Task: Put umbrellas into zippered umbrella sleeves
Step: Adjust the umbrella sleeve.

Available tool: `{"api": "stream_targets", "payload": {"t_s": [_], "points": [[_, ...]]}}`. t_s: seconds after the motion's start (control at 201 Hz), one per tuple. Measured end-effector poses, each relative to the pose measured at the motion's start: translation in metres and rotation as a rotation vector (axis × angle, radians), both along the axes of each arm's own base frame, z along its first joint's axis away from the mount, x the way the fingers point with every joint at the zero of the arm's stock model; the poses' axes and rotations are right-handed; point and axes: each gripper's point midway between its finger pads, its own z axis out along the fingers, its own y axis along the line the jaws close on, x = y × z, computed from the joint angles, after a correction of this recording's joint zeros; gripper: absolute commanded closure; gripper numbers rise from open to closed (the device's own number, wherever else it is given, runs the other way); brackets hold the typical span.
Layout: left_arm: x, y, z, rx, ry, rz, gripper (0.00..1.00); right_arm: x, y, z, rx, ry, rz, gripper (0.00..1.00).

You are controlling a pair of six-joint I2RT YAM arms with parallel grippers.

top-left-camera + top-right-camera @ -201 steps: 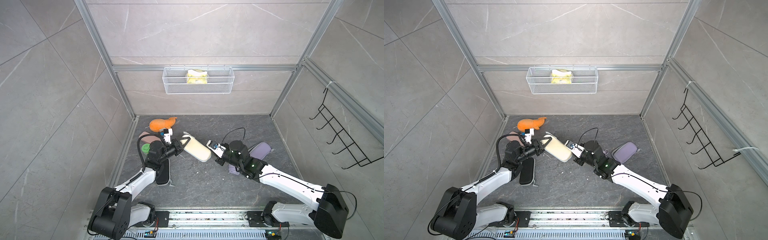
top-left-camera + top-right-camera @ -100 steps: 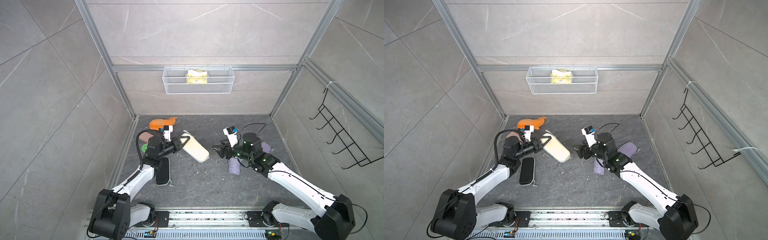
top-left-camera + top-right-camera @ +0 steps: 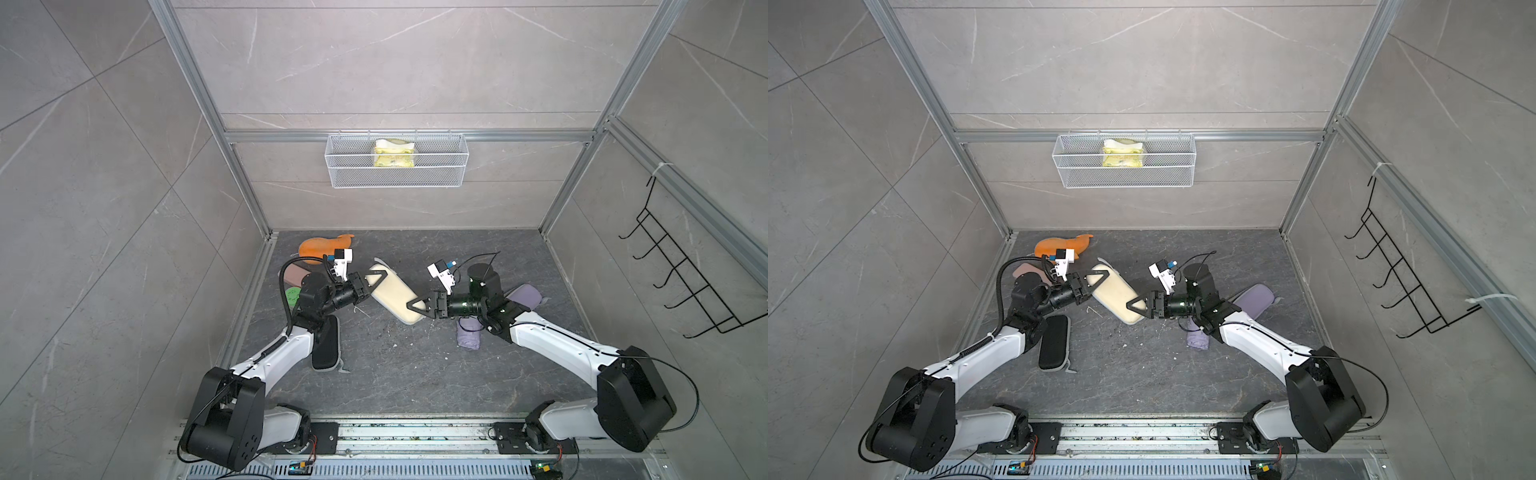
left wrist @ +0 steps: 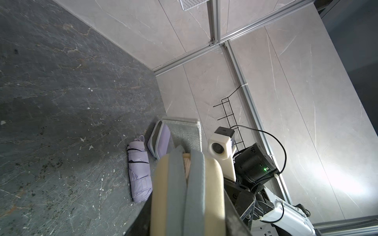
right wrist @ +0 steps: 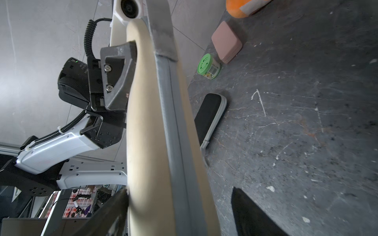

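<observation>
The right pincer (image 3: 411,309) stands spread astride the lower-right end of the cream sleeve (image 3: 392,293), mid-frame from above; the left pincer (image 3: 371,283) pinches its upper-left end; I'd close squarely on the shell, clear of the grey zip (image 5: 169,122).

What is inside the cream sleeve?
Through the zip gap of the cream sleeve, the left wrist view shows a narrow beige strip, probably the beige umbrella. The shell covers the rest.
</observation>
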Motion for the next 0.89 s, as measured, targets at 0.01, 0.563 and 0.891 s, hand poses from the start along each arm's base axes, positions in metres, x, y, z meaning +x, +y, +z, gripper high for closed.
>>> {"api": "stream_targets", "payload": {"t_s": [0.01, 0.563, 0.891], "points": [[0.0, -0.001, 0.0, 0.0, 0.0, -0.002, 0.83, 0.0, 0.001, 0.001, 0.006, 0.005, 0.003, 0.34], [-0.018, -0.009, -0.01, -0.026, -0.013, 0.131, 0.24, 0.021, 0.019, 0.012, 0.178, 0.133, -0.094, 0.69], [-0.008, -0.017, -0.021, -0.056, 0.027, 0.155, 0.78, 0.011, 0.044, 0.006, 0.184, 0.157, -0.108, 0.52]]}}
